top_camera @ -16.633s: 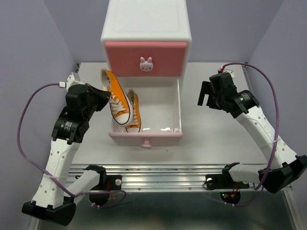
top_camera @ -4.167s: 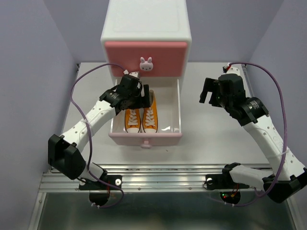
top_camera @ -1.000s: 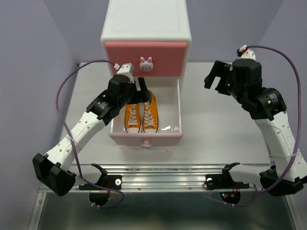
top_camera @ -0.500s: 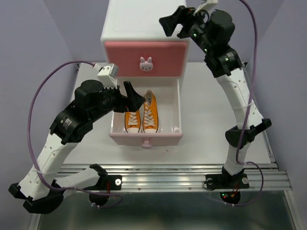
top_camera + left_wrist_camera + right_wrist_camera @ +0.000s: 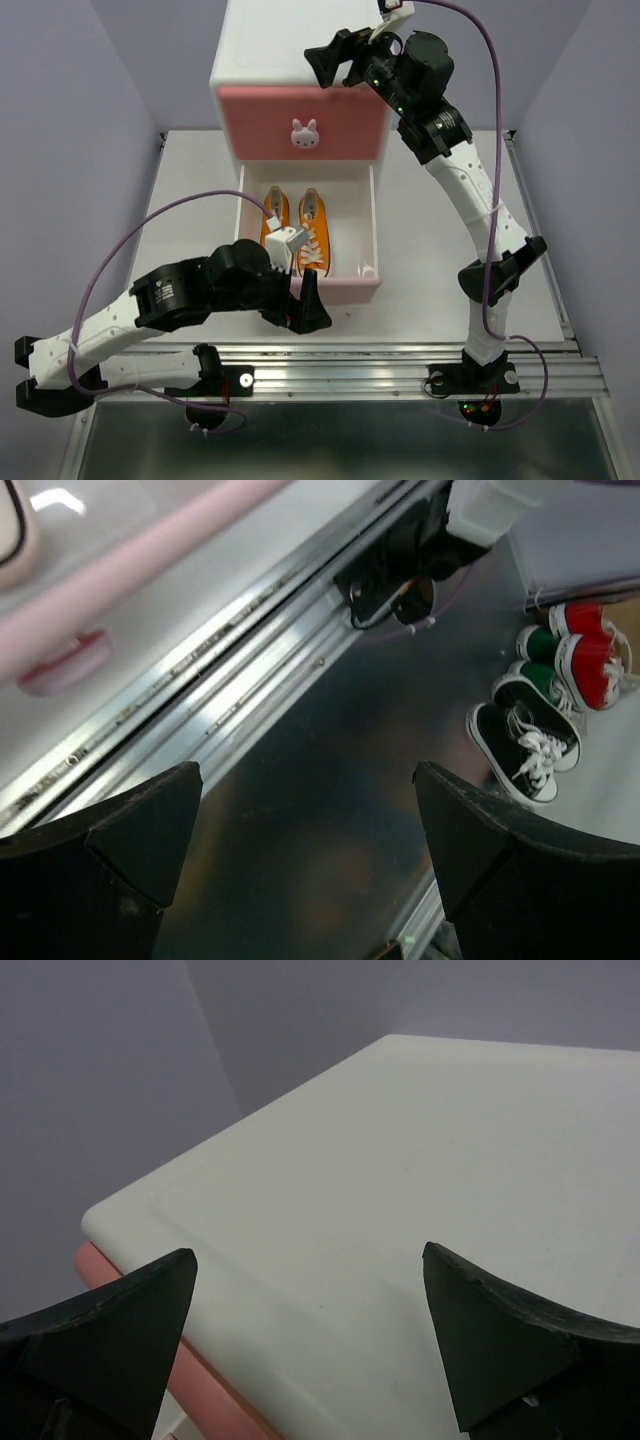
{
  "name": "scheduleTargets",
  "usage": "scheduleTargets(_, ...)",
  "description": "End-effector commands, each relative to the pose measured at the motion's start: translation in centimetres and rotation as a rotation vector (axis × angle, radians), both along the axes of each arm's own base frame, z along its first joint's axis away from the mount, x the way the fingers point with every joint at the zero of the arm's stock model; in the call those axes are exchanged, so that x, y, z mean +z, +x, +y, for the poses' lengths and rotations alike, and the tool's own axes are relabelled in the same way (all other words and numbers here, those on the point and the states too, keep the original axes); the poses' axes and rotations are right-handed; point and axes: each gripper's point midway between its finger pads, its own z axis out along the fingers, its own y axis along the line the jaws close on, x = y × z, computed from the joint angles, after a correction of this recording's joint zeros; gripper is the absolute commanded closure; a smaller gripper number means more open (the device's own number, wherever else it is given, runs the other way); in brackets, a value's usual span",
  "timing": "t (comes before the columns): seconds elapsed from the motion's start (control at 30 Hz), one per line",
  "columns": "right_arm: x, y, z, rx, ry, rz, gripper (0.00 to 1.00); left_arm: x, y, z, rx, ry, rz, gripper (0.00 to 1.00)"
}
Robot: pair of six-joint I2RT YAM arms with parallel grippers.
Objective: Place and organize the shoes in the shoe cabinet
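Note:
The shoe cabinet (image 5: 305, 45) stands at the back, white, its upper pink drawer shut behind a bunny knob (image 5: 305, 132). Its lower drawer (image 5: 372, 225) is pulled out, with two orange shoes (image 5: 312, 222) side by side inside. My left gripper (image 5: 300, 308) hangs open and empty well above the table by the drawer front, hiding part of it. In the left wrist view the left gripper (image 5: 305, 850) faces down past the pink drawer front (image 5: 110, 605) onto the rail. My right gripper (image 5: 335, 60) is open above the cabinet top (image 5: 400, 1160), nothing between its fingers (image 5: 500, 1330).
An aluminium rail (image 5: 350, 360) runs along the near table edge, with a dark metal surface (image 5: 330, 780) below it. Small black, green and red shoes (image 5: 525, 745) lie beyond that at the right of the left wrist view. Purple walls close in both sides.
The left gripper has drawn back from over the open drawer to well above the table in front of it. The right arm has risen and swung left to above the cabinet top. The left gripper has opened; the right stays open.

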Motion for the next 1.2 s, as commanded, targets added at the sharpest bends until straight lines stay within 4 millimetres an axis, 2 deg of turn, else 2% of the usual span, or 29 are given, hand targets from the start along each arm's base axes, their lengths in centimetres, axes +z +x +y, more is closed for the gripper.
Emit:
scheduleTargets(0.0, -9.4, 2.5, 1.5, -0.019, -0.14, 0.223, 0.0, -3.3, -2.8, 0.8, 0.017, 0.054, 0.098, 0.01)
scheduleTargets(0.07, -10.1, 2.8, 1.7, -0.019, -0.153, 0.229, 0.0, -4.7, -3.4, 1.2, 0.027, 0.077, 0.121, 0.01)
scheduleTargets(0.1, -10.4, 2.9, 1.7, -0.02, -0.165, 0.227, 0.0, -6.9, -3.4, 2.0, 0.06, 0.138, 0.127, 0.01)
scheduleTargets(0.17, -11.0, 3.0, 1.6, -0.026, -0.176, 0.234, 0.0, -9.0, -3.7, 3.5, 0.118, 0.192, 0.145, 0.01)
scheduleTargets(0.2, -11.0, 3.0, 1.5, -0.03, -0.183, 0.231, 0.0, -11.0, -3.1, 4.4, 0.214, 0.229, 0.162, 0.01)
scheduleTargets(0.27, -12.2, 3.1, 1.2, -0.047, -0.201, 0.252, 0.0, -12.1, -2.3, 4.7, 0.281, 0.223, 0.147, 0.01)
scheduleTargets(0.33, -12.1, 3.0, 0.8, -0.06, -0.206, 0.245, 0.0, -12.9, -1.5, 3.8, 0.324, 0.192, 0.143, 0.01)
scheduleTargets(0.37, -12.6, 3.2, 0.6, -0.077, -0.211, 0.253, 0.0, -13.6, -0.4, 3.8, 0.373, 0.217, 0.1, 0.01)
scheduleTargets(0.47, -12.1, 3.0, 0.2, -0.087, -0.219, 0.224, 0.0, -14.6, 2.6, 4.0, 0.499, 0.293, -0.03, 0.01)
scheduleTargets(0.57, -11.6, 2.8, 0.2, -0.075, -0.231, 0.193, 0.0, -15.5, 3.9, 3.7, 0.576, 0.323, -0.069, 0.01)
scheduleTargets(0.7, -12.2, 3.0, 0.1, -0.087, -0.241, 0.193, 0.0, -16.6, 5.6, 3.7, 0.724, 0.351, -0.108, 0.01)
scheduleTargets(0.83, -12.9, 2.6, 0.6, -0.049, -0.255, 0.196, 0.0, -16.2, 7.2, 3.2, 0.766, 0.348, -0.198, 0.01)
scheduleTargets(1.03, -13.9, 2.5, 0.7, -0.043, -0.26, 0.209, 0.0, -13.0, 10.2, 2.0, 0.88, 0.241, -0.319, 0.01)
scheduleTargets(1.13, -14.0, 2.5, 0.6, -0.049, -0.253, 0.213, 0.0, -11.2, 12.7, 2.2, 0.933, 0.233, -0.385, 0.01)
scheduleTargets(1.17, -13.9, 2.5, 0.5, -0.052, -0.254, 0.209, 0.0, -10.7, 14.3, 3.2, 0.983, 0.247, -0.41, 0.01)
